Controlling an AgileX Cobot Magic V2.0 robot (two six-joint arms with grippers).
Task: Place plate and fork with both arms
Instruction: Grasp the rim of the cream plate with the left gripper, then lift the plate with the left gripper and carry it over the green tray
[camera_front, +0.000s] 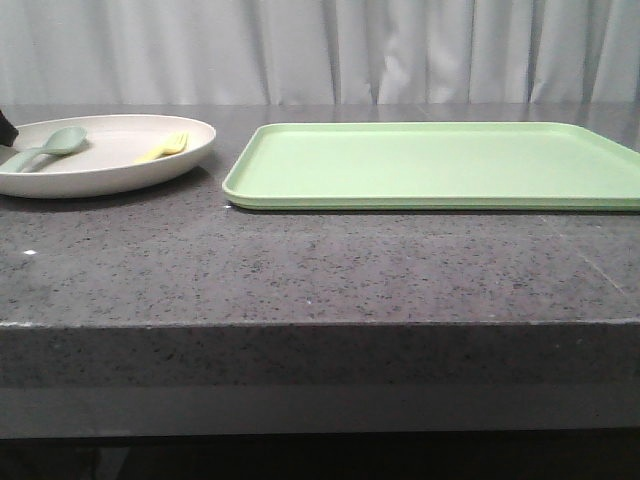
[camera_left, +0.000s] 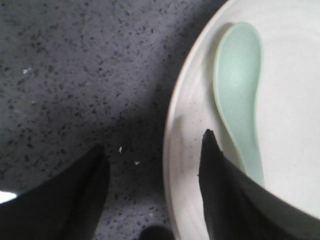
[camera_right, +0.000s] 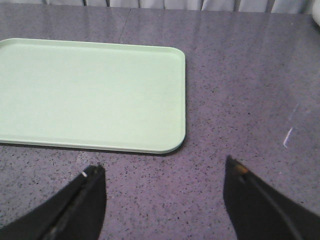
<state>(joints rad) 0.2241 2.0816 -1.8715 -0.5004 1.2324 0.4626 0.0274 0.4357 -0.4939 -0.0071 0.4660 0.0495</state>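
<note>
A dark speckled stone countertop stands before what seems a pale pleated curtain.

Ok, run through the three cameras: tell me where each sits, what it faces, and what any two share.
Front: low, level with the table, facing the curtain; plate left, tray right; only a dark scrap of arm at the left edge.
Left wrist: above the plate's rim, looking down; left gripper open, straddling the rim beside the spoon.
Right wrist: tilted down over the table; right gripper open, short of the tray.
Shared: plate and spoon, front and left wrist; tray, front and right wrist.
</note>
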